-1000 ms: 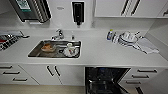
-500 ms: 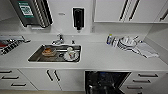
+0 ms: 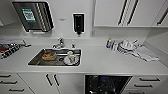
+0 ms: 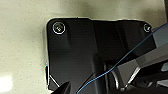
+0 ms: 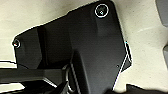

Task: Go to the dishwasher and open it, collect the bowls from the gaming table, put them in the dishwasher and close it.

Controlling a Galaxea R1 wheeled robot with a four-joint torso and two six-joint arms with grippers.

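White counter point(image 3: 105, 60) with steel sink point(image 3: 37, 61); white cabinets point(image 3: 112, 12) above; drawers point(image 3: 10, 82) below

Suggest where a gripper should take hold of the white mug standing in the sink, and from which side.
Probably grip the white mug across its body from above. It stands upright in the sink, whose walls block a sideways approach, and a plate-like dish sits close under it. Its handle cannot be made out.

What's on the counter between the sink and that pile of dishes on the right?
In the head view, the white counter between the sink and the pile of dishes is bare except for a few small containers just left of the pile. The open dishwasher sits below it.
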